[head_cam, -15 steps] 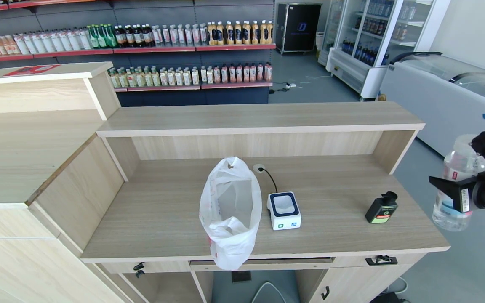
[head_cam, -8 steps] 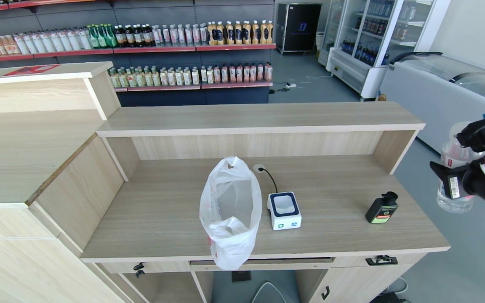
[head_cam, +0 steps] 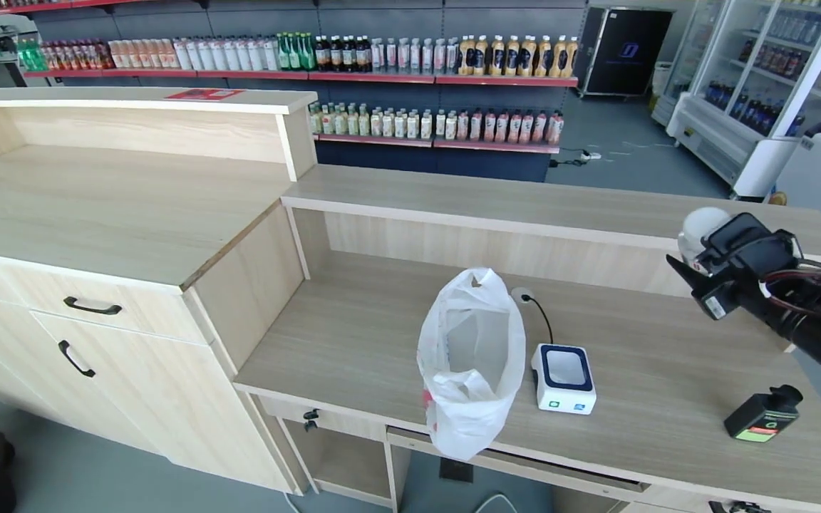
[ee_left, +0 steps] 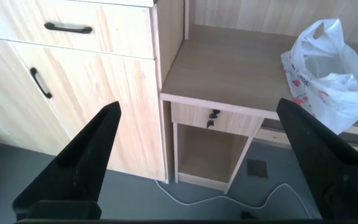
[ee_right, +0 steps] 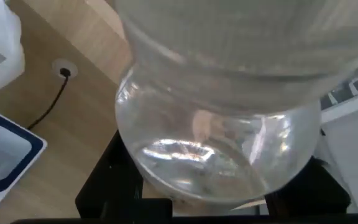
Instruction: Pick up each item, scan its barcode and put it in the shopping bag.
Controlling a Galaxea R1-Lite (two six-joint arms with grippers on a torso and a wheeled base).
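My right gripper (head_cam: 720, 274) is shut on a clear water bottle (head_cam: 698, 226), held above the right part of the wooden counter (head_cam: 382, 320). In the right wrist view the bottle (ee_right: 216, 124) sits between the black fingers, with the scanner (ee_right: 2, 155) to the left of it. The white barcode scanner (head_cam: 562, 377) rests mid-counter, beside the open white shopping bag (head_cam: 471, 356) at the front edge. A small dark bottle (head_cam: 763, 420) lies at the counter's right front. My left gripper (ee_left: 197, 109) hangs open and low in front of the counter, with the bag (ee_left: 328, 74) beyond it.
A raised shelf (head_cam: 524, 203) runs along the counter's back. A taller cabinet with drawers (head_cam: 97, 313) adjoins on the left. The scanner's cable runs to a hole (head_cam: 522, 293) behind the bag. Stocked shelves and fridges stand behind.
The head camera has swung, shifting the whole picture. My right gripper has carried the water bottle inward, from beyond the counter's right edge to above its right part.
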